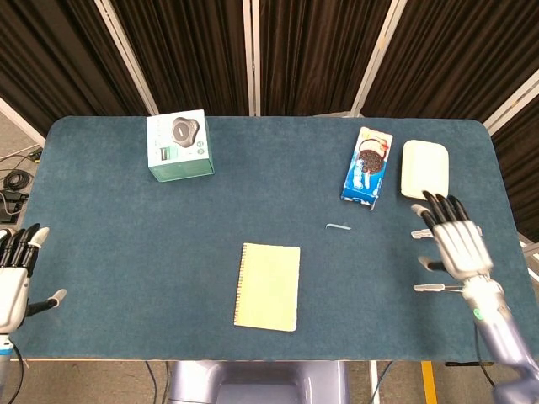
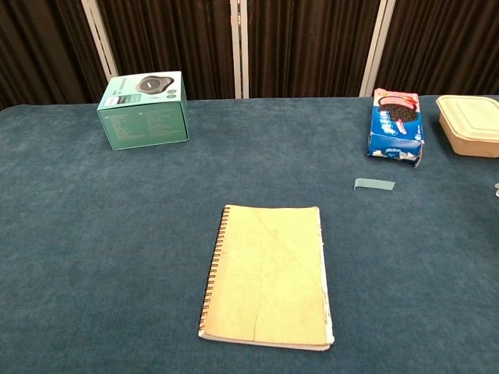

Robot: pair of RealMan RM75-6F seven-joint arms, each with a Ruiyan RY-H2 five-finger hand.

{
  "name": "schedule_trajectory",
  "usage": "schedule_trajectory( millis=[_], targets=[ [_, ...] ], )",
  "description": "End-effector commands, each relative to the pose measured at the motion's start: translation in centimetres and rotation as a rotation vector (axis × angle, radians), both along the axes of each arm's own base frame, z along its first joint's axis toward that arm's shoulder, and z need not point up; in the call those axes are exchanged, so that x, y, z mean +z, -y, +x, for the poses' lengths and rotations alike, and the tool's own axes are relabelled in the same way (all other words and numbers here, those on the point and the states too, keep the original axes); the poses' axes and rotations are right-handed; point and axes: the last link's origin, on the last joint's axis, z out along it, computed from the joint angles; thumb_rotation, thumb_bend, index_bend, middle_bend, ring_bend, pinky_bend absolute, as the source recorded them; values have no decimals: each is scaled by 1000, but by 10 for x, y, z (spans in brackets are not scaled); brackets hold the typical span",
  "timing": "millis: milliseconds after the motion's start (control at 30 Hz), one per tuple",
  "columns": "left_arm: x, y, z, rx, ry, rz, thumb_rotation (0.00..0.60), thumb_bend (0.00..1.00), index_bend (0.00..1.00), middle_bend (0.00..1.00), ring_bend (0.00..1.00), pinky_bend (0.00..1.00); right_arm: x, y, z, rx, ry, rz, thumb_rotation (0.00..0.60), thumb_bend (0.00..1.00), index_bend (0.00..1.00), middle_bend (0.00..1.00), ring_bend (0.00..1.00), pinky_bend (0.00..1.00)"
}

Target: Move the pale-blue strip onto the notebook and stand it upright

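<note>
One target: small pale-blue flat strip lies on the blue tabletop, between the cream spiral notebook and the blue cookie pack.
Handling: looks light, thin, probably bendy; pinch its long edges.
Right hand: fingers spread, holding nothing.
Left hand: spread, holding nothing.

My rig works in what looks like a robot test lab, not a home: a table under blue felt stands against black pleated curtains hung between white frame posts. Loose cables trail across the bare floor at the table's left end.
</note>
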Motion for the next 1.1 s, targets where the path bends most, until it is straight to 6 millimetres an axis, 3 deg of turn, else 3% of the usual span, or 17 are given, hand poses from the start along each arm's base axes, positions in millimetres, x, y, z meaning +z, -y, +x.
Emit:
schedule_trajectory(
  millis=[33, 200, 467, 1100],
  targets=[
    [-1, -6, -3, 15, -3, -1, 600, 0, 0, 0, 0, 0, -29, 44, 12, -32, -45, 46, 600, 95, 359, 0, 0, 0],
    [-2, -11, -8, 43, -5, 0, 600, 0, 0, 0, 0, 0, -63, 67, 17, -54, -99, 85, 600, 156, 403, 0, 0, 0],
    [-4, -16, -13, 70, -14, 0, 600, 0, 0, 0, 0, 0, -106, 80, 19, -42, -147, 120, 600, 218, 452, 0, 0, 0],
    [-6, -20, -15, 87, -21, -1, 600, 0, 0, 0, 0, 0, -149, 86, 22, -17, -152, 157, 600, 284, 490, 0, 0, 0]
  ],
)
